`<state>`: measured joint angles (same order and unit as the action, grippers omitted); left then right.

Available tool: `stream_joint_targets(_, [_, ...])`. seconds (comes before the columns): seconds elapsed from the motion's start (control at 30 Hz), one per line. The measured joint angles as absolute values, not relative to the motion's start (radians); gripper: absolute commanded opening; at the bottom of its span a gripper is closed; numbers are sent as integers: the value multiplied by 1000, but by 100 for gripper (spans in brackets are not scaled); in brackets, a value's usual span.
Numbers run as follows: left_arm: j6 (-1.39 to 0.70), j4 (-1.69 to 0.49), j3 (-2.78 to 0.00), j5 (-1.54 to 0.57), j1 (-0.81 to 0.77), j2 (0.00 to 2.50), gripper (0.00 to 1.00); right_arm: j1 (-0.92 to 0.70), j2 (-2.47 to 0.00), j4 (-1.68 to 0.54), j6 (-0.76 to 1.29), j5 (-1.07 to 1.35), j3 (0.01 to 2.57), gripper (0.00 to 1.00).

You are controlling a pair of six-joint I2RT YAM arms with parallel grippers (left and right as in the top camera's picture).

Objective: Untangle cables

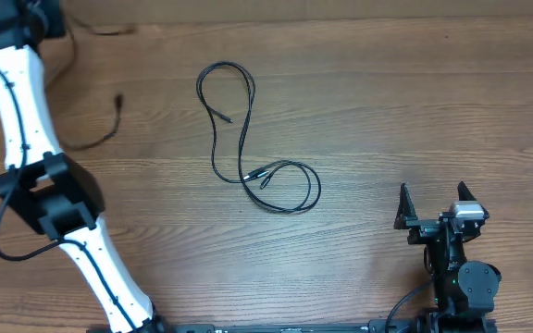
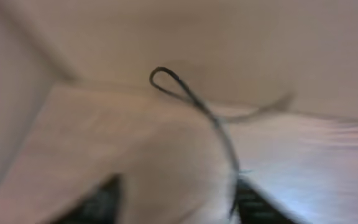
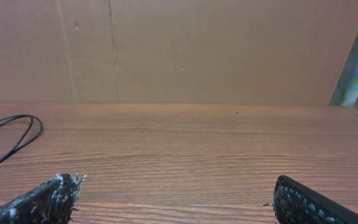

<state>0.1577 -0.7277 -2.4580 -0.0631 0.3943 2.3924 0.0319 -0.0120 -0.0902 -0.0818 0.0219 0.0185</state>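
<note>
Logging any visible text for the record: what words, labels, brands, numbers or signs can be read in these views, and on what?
None can be read: no word, label, brand, number or sign shows on the table, the cables, the white arm or the right pincer.
The left wrist view is too blurred to show print.

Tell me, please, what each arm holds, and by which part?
The right fingers stand apart, empty. Left wrist view is blurred: a cable runs beside the left fingers; hold unclear.
</note>
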Motion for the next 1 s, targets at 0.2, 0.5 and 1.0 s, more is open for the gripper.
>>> stream_joint_targets(0.2, [85, -797, -2374, -35, 544, 2392, 100, 32, -12, -90, -81, 22, 19, 100])
stream_joint_targets(0.5, [16, -979, -2361, -45, 571, 2392, 100, 32, -12, -90, -81, 22, 19, 100])
stream_joint_targets(1.0, [37, -1113, -2169, -114, 457, 2394, 84, 32, -12, -90, -81, 22, 19, 100])
